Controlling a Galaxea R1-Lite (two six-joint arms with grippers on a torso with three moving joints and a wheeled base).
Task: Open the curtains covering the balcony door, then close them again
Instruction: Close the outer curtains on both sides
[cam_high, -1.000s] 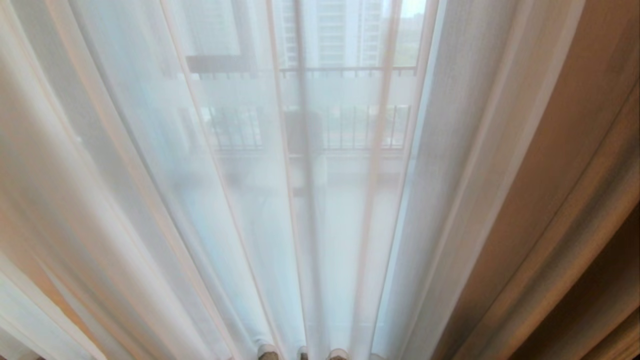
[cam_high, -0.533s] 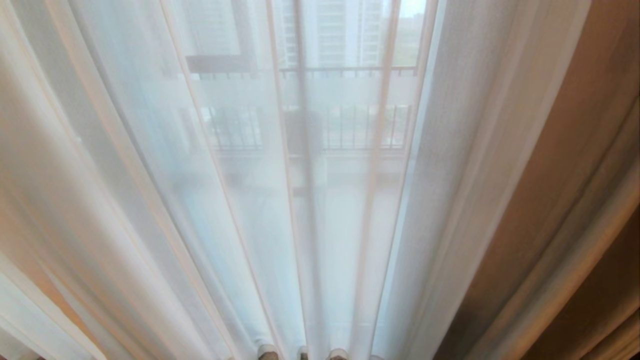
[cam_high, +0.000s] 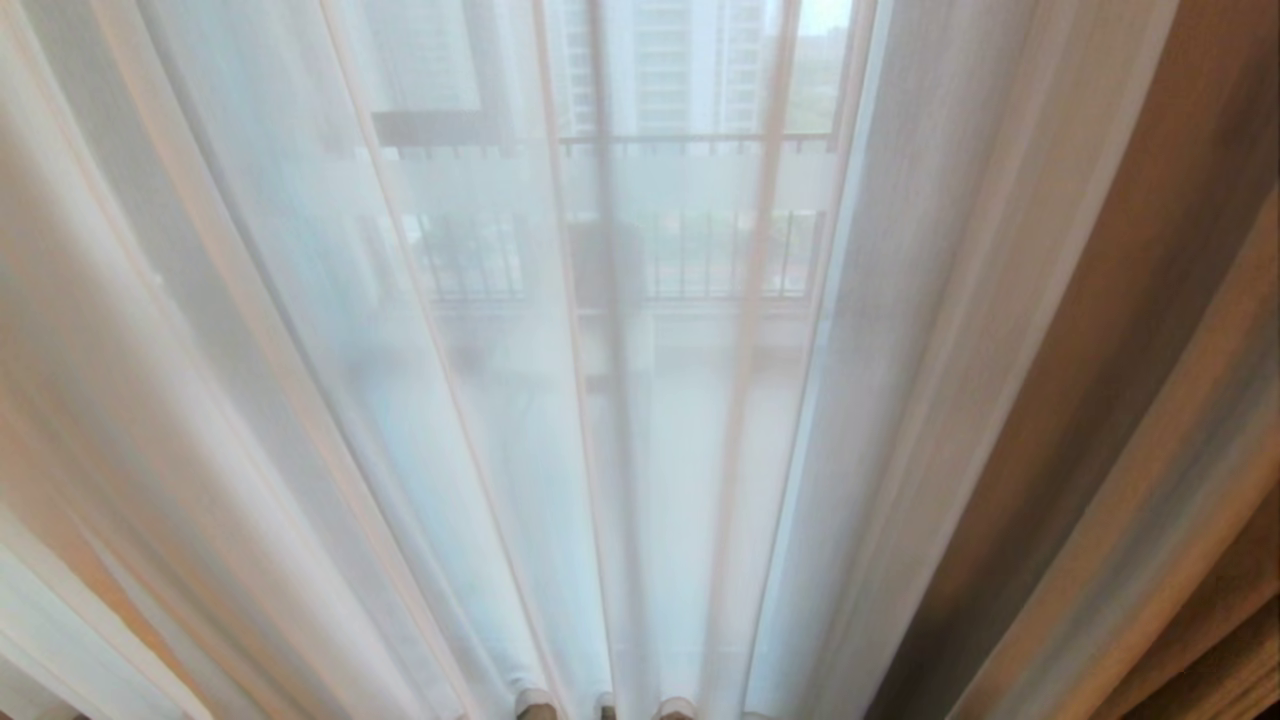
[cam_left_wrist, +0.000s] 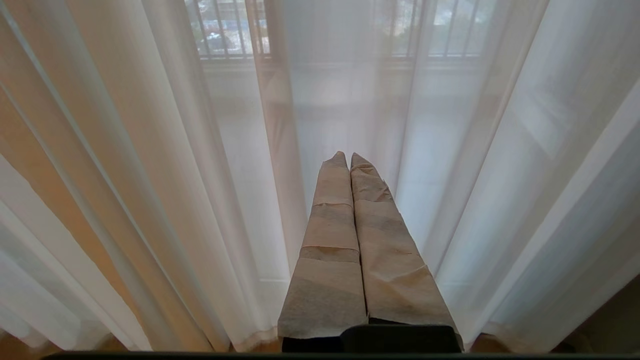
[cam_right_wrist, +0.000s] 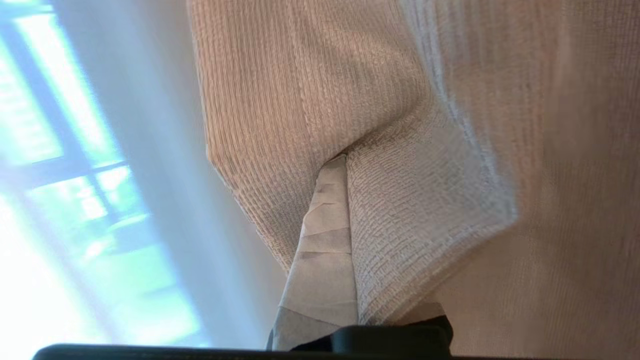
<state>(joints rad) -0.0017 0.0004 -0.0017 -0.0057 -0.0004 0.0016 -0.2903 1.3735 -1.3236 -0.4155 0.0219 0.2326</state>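
Curtains fill almost every view, and their layering explains the arrangement. On the left of the head view a cream drape (cam_high: 60, 420) hangs in soft folds. Across the middle the thin white sheer (cam_high: 480, 330) is drawn fully over the balcony door (cam_high: 600, 180), whose dark frame and the railing beyond show only dimly through it. So the sheer layer covers the glass while the thick cloth stands off to both sides.

The left claw (cam_left_wrist: 348, 159) points at the sheer from just in front of it, its two taped fingers pressed flat together with nothing between them. It appears parked, since it touches no fold.

Further right hangs the heavy beige drape (cam_high: 1130, 330), and this is where the work is. Neither arm shows in the head view, but the right wrist view shows the right claw (cam_right_wrist: 345, 165) clamped on a pinch of that drape's woven cloth (cam_right_wrist: 410, 200); one taped finger (cam_right_wrist: 322, 240) is visible and the fabric wraps over the other. Gripping a fold like this probably serves to drag the panel along its rail.
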